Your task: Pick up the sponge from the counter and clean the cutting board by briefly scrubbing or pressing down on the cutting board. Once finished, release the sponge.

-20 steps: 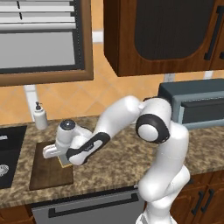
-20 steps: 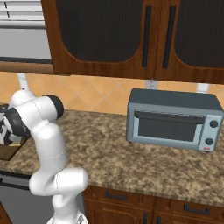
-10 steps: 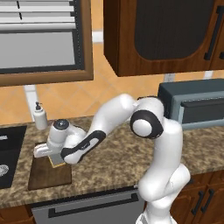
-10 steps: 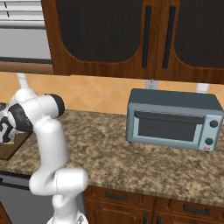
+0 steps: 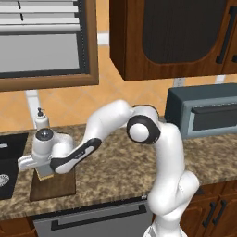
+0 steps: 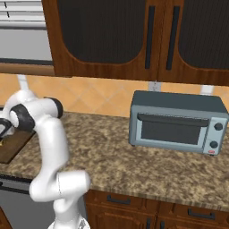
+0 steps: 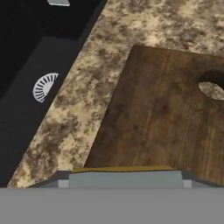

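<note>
Hand view puts my pincer (image 7: 125,178) clenched on the sponge (image 7: 124,174), its yellow layer pressed low over the cutting board (image 7: 162,118). Beside the board, speckled surface (image 7: 74,118) runs to the black sink (image 7: 26,65).

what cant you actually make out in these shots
- Gripper fingertips: left base view, covered by the hand's own white body; open or shut is unclear.
- Sponge: hand view, only a thin yellow edge shows above the grey band, so contact with the cutting board is unclear.
- Cutting board's right side: hand view, cut off by the frame edge.
- Sink: hand view, cropped at the left and top edges.
</note>
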Controlling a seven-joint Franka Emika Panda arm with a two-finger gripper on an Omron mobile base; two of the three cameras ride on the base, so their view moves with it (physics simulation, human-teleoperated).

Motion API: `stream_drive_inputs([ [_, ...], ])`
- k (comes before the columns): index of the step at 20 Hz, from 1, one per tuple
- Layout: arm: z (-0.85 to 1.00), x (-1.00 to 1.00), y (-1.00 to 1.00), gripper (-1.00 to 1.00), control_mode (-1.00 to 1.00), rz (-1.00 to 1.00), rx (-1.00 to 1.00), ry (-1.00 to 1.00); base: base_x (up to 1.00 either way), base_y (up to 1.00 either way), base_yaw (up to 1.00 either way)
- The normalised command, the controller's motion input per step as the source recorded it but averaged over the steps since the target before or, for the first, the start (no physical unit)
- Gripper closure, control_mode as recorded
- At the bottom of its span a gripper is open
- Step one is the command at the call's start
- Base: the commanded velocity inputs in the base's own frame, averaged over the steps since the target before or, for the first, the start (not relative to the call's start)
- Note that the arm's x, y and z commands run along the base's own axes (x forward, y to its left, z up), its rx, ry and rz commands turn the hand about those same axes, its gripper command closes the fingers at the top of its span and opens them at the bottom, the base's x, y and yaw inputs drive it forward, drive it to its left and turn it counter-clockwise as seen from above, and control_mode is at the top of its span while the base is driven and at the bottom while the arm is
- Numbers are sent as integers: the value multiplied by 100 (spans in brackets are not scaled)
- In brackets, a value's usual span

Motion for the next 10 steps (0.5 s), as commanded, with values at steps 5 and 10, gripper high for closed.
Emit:
stream_drive_inputs([
  [5, -30, -100, -4, 100, -100, -10, 5, -1, 0, 0, 0],
  [10, -8, -81, -24, 100, -100, -3, 8, 0, 0, 0, 0],
])
